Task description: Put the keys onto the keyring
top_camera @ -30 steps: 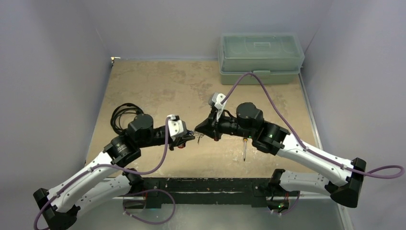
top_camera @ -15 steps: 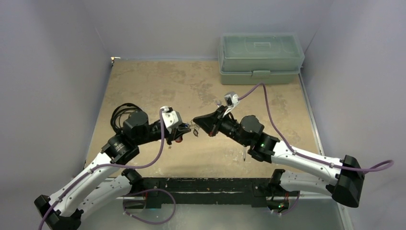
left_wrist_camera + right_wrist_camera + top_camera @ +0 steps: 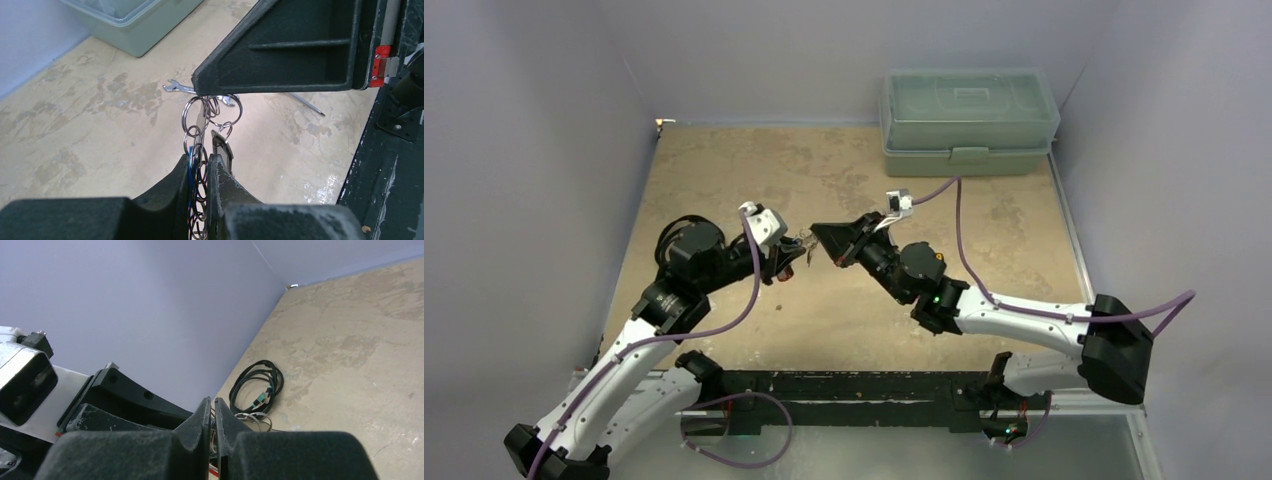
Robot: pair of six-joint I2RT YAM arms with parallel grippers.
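Left wrist: your left end effector (image 3: 201, 162) clenches the keyring and right end effector (image 3: 204, 91) opens at the rings (image 3: 193, 131); pull gently, rings aligned.

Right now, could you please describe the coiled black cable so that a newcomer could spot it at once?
Look at the tan table, then along its left edge beside the left arm. There the black cable lies flat in a loose coil. Unlike the purple cables running along the arms, it is black and rests on the tabletop.
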